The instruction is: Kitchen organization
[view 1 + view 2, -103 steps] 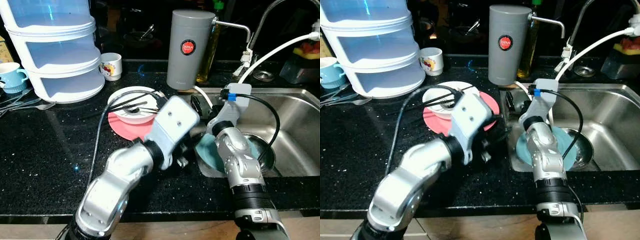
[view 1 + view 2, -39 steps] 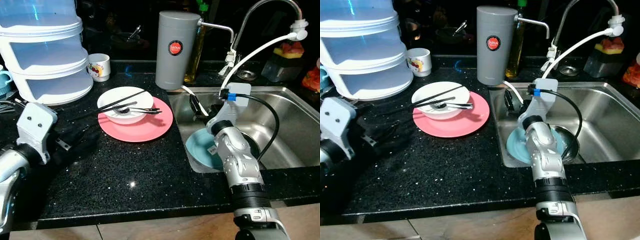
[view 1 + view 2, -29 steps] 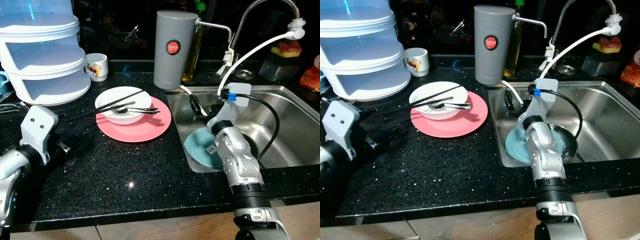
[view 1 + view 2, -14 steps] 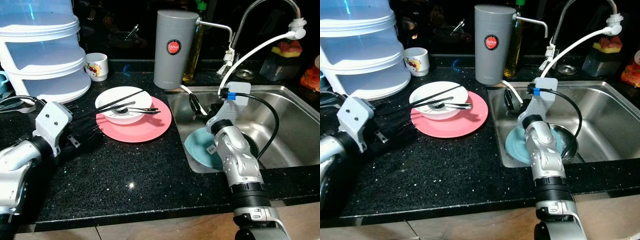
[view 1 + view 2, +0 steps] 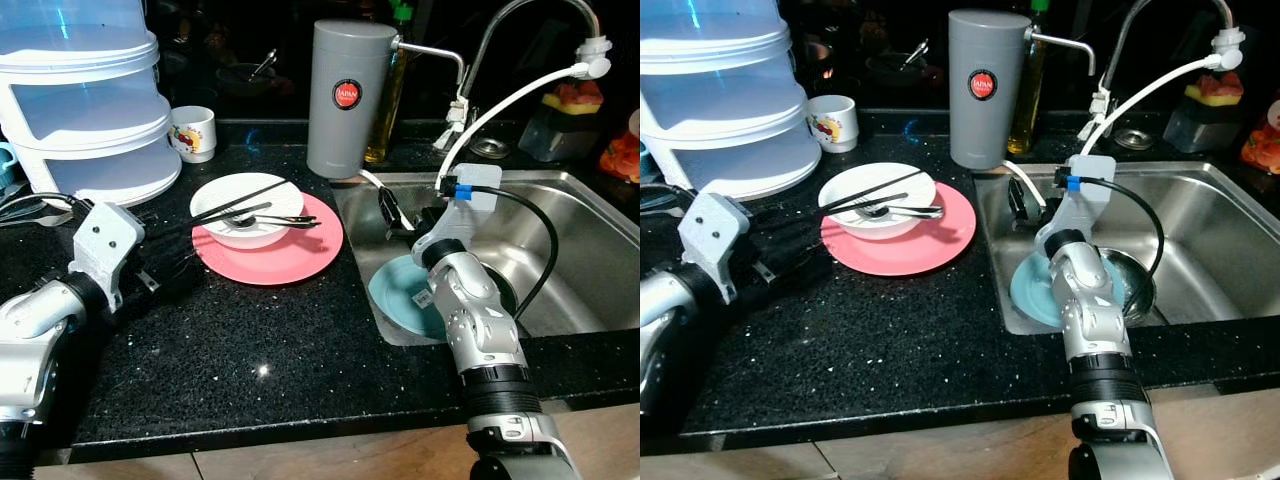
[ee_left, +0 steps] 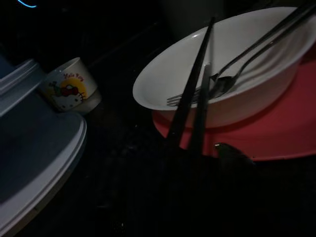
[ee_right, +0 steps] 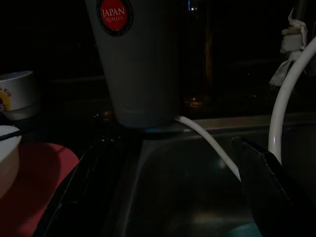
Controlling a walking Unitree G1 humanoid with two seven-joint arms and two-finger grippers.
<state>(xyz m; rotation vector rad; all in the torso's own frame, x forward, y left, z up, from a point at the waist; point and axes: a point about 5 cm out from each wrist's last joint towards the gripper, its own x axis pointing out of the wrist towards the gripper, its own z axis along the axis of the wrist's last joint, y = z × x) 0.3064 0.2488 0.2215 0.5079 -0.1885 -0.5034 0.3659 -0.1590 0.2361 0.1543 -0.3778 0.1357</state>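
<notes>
- The tall grey canister [image 7: 136, 59] by the sink carries a round red sticker [image 7: 115, 13] — it reads "JAPAN QUALITY" in white letters, clearest in the right wrist view.
- The small white cup [image 6: 69, 91] on the counter has a cartoon picture with the words "Hello Kitty" above it — small and dim, just legible in the left wrist view.
- No other writing or numbers can be read.
</notes>
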